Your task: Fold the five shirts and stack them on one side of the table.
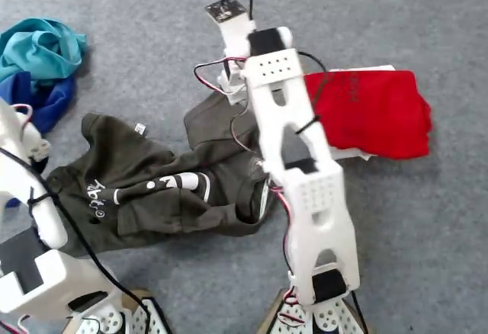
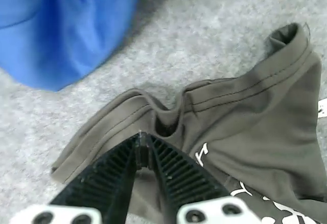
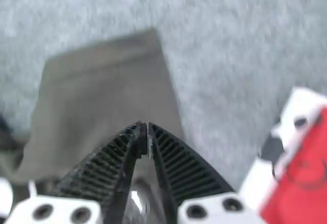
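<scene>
Two grippers over the olive shirt [image 1: 152,197]: left gripper [image 2: 140,139] shut and empty above its hem; right gripper [image 3: 143,129] shut over its far edge, hold unclear; soft cloth likely wants corner grips.

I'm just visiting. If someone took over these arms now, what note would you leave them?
Left gripper: shut and empty above the hem of the olive-green cotton shirt.
Right gripper: shut at that shirt's far edge.
Done: folded red shirt lies on white cloth, right side of grey table.
To do: olive shirt crumpled mid-table; teal shirt and blue shirt bunched far left.
</scene>
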Robot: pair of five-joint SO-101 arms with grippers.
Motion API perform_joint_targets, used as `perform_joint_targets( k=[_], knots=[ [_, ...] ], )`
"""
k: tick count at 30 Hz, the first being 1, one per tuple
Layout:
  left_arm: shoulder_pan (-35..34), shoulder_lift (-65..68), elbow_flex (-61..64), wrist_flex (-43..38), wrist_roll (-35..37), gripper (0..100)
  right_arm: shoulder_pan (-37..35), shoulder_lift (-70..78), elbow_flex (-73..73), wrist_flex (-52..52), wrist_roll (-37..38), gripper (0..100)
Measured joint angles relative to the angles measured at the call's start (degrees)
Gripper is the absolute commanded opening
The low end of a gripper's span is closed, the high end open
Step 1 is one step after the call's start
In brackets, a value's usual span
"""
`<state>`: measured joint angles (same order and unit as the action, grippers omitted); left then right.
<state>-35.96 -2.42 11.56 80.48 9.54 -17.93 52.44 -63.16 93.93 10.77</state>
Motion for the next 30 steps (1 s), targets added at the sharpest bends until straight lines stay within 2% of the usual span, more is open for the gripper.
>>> perform_joint_targets(
  k=[4, 9, 15, 30],
  knots=[
    [1.6, 0.0, 6.4, -6.7, 0.3, 3, -1.0, 11.8, -16.2, 1.2, 0.0, 21.6],
    [1.7, 0.0, 13.6, -13.6, 0.3, 3, -3.4, 21.1, -28.4, 1.2, 0.0, 18.2],
    [1.8, 0.0, 16.0, -15.5, 0.3, 3, -4.5, 22.9, -27.8, -4.1, 0.0, 23.6],
    [1.8, 0.0, 16.1, -15.4, 0.3, 3, -4.0, 23.0, -18.5, -8.1, 0.0, 23.7]
  ],
)
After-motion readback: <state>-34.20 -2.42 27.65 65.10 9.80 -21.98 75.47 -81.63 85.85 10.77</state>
